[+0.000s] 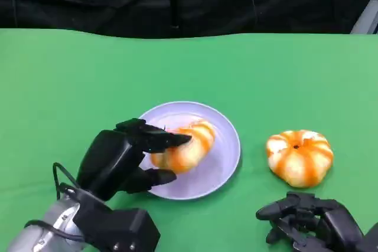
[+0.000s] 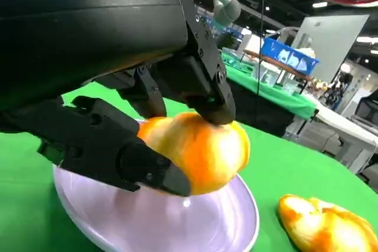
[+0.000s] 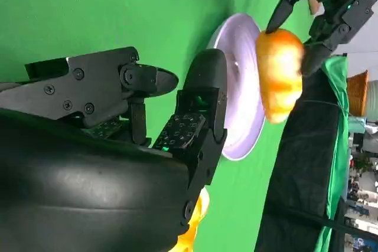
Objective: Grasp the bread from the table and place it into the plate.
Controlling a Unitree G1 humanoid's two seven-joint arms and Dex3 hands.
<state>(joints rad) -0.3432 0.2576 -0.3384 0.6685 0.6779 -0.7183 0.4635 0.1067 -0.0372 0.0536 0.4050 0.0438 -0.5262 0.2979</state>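
A: What is the bread like?

B: Round and lobed, glossy, pale cream with orange stripes running across it. In the left wrist view its skin is smooth and shiny, golden orange fading to a lighter yellow at one end.

A: Where is it?

B: Over the plate, at its near left part. The left hand holds it: fingers press on top, the thumb sits underneath at the side. From the right wrist view the bread appears lifted a little off the plate's face, gripped between black fingertips.

A: And the plate?

B: Round, shallow, pale lilac, with a smooth sheen and a low raised rim. It catches a small highlight near the middle in the left wrist view.

A: The hand itself?

B: Hard matte black shells, blocky segments with visible screws, on a silver forearm with black cables.

A: Anything else on the table?

B: A bun, round and lobed like a small pumpkin, same glossy cream and orange stripes, with a dark dimple on top. It lies to the right of the plate, apart from it. The table is covered in flat, bright green cloth, with black fabric behind.

A: The right hand?

B: Low near the bun, not touching it, fingers apart and holding nothing.
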